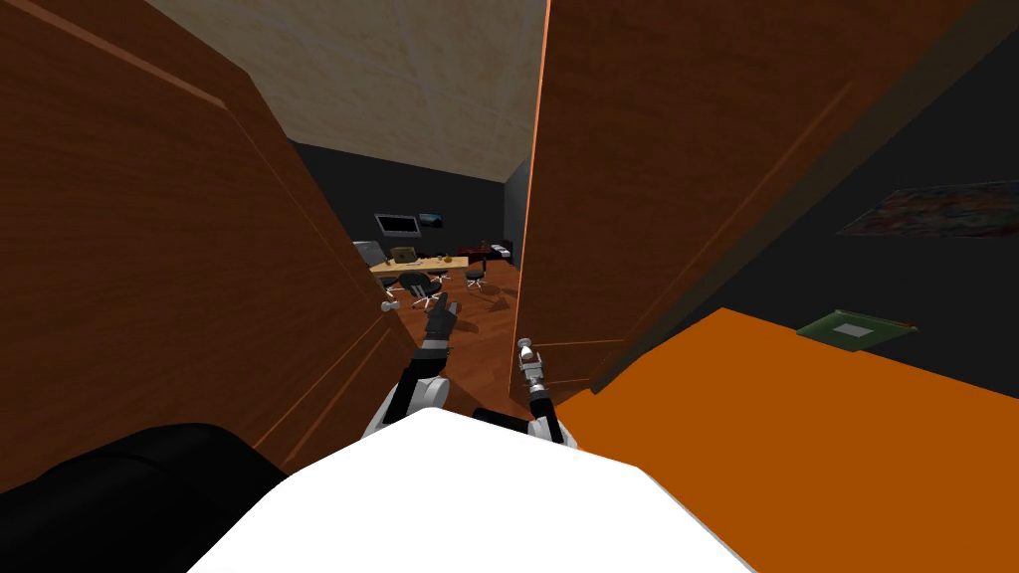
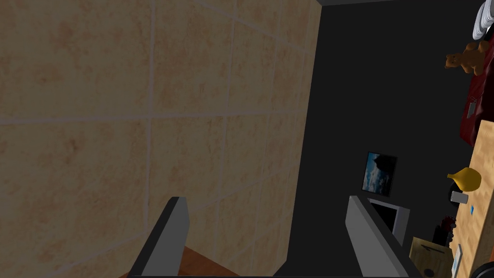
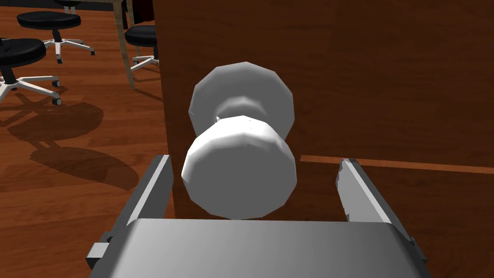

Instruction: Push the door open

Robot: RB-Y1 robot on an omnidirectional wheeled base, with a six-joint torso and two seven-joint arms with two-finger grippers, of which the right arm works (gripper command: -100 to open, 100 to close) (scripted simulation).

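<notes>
One brown door (image 1: 697, 149) ajar; wood floor (image 3: 62, 193), desk (image 1: 418, 265) beyond.
Right gripper (image 3: 253, 160) spread around white knob (image 3: 240, 166); left gripper (image 2: 264, 199) spread, empty.

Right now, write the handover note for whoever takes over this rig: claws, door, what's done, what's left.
Right claw: open, straddling the white knob, not gripping it.
Left claw: open, empty, held in the opening beside the door.
Door: ajar, with a desk visible past its edge.
Done: right claw is at the knob.
Left: push the door wider, probably with the right arm.
</notes>
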